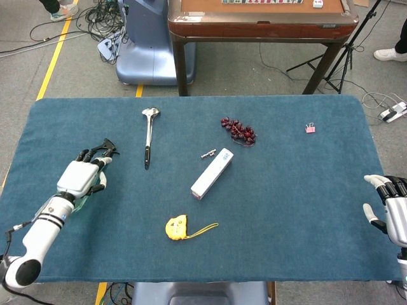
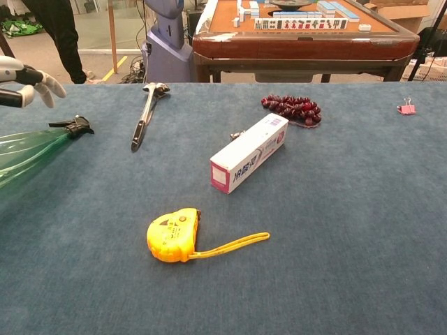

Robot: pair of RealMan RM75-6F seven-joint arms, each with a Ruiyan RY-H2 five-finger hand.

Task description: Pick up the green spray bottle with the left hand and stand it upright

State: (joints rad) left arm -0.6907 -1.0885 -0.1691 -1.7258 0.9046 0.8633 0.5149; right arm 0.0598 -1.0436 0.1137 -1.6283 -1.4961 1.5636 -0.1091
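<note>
**A:** Green spray bottle (image 2: 28, 150) first: where is it for you?

**B:** It lies on its side at the left of the blue counter (image 1: 292, 190), black nozzle pointing toward the far edge. In the head view your left hand (image 1: 81, 176) covers most of it; only the nozzle tip shows past the fingers (image 1: 96, 154).

**A:** Are you gripping it?

**B:** From the chest view, no. Your fingers show there above the nozzle with a gap beneath them, and the bottle rests flat on the cloth. The left hand hangs over the bottle with its fingers apart and stretched forward, holding nothing.

**A:** And your right hand?

**B:** Your right hand (image 1: 389, 208) sits at the near right edge of the counter, well apart from everything, fingers spread and holding nothing.

**A:** Count the rest for me.

**B:** 1 metal spoon-like tool (image 1: 149, 135) just right of the bottle, 1 white box (image 1: 212, 173) lying near the middle, 1 small metal piece (image 1: 208, 153) just beside its far end, 1 bunch of dark red grapes (image 1: 239, 130) beyond that, 1 pink binder clip (image 1: 310, 128) toward the far right, and 1 yellow tape measure (image 1: 177, 227) near the front edge with its strap trailing right.
</note>
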